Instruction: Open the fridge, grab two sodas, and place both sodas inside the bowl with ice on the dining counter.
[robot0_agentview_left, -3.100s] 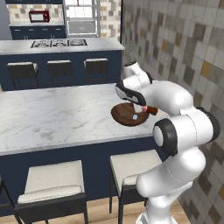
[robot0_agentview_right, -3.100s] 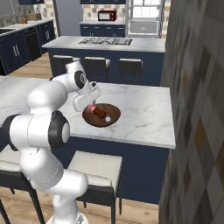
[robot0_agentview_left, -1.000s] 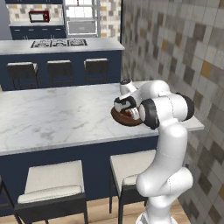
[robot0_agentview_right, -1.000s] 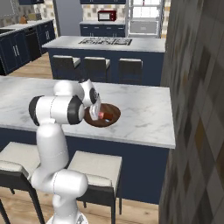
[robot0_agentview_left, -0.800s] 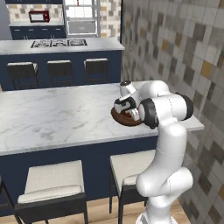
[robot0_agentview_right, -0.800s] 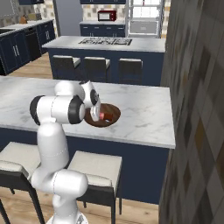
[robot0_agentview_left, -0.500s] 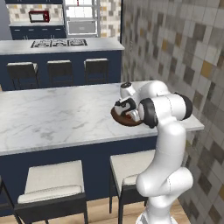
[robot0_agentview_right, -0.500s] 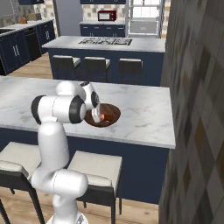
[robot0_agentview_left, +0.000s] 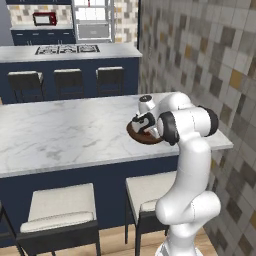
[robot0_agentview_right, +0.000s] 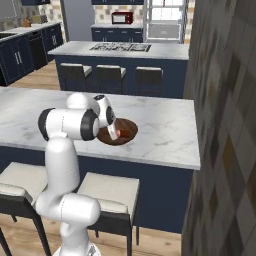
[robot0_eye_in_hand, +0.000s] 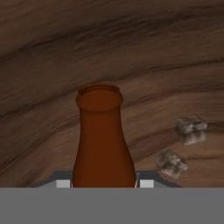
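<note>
My gripper (robot0_eye_in_hand: 104, 183) is shut on a dark brown soda (robot0_eye_in_hand: 103, 140), whose open neck points sideways across the wooden bowl with ice (robot0_eye_in_hand: 131, 52). Two pale ice cubes (robot0_eye_in_hand: 190, 130) lie just right of the bottle. In the left base view the hand (robot0_agentview_left: 143, 124) is down inside the bowl (robot0_agentview_left: 136, 137), near the right end of the marble dining counter (robot0_agentview_left: 65, 132). In the right base view the soda's red label (robot0_agentview_right: 116, 133) shows at the gripper (robot0_agentview_right: 114, 132), over the bowl (robot0_agentview_right: 128, 131). The fridge (robot0_agentview_right: 165, 20) stands far back.
Cushioned stools (robot0_agentview_left: 62, 206) stand under the counter's near edge, and more stools (robot0_agentview_right: 110, 75) stand on its far side. A navy counter with a stovetop (robot0_agentview_left: 65, 50) lies behind. A tiled wall (robot0_agentview_left: 200, 55) runs along the right.
Since about three seconds ago the arm has folded and brought the hand with the soda down into the bowl. Over the last second almost nothing has moved.
</note>
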